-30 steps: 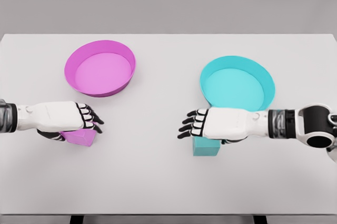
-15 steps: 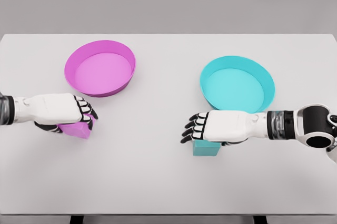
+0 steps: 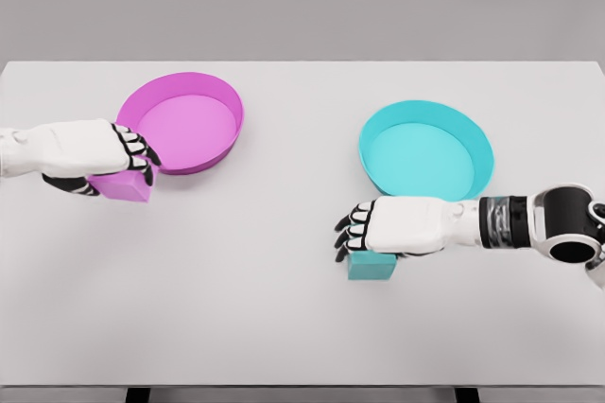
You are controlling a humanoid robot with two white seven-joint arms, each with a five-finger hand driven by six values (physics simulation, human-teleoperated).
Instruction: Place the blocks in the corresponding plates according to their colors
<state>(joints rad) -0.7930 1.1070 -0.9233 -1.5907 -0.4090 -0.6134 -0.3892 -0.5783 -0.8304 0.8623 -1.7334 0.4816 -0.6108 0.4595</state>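
My left hand (image 3: 140,163) is shut on the magenta block (image 3: 123,187), which hangs under the palm, lifted off the table. It is just left of the pink plate (image 3: 223,98), close to the near-left rim. The cyan block (image 3: 371,267) rests on the table in front of the cyan plate (image 3: 425,106). My right hand (image 3: 348,236) lies on top of this block, its fingers curled down over the block's left upper edge. The palm hides most of the block's top.
The white table (image 3: 284,308) stretches wide, with its front edge near the bottom of the view. Both plates sit in the far half, pink at left and cyan at right, well apart.
The left hand rose and moved back and left with the magenta block, up to the pink plate's edge. The right hand's fingers curled from spread to closed over the cyan block.
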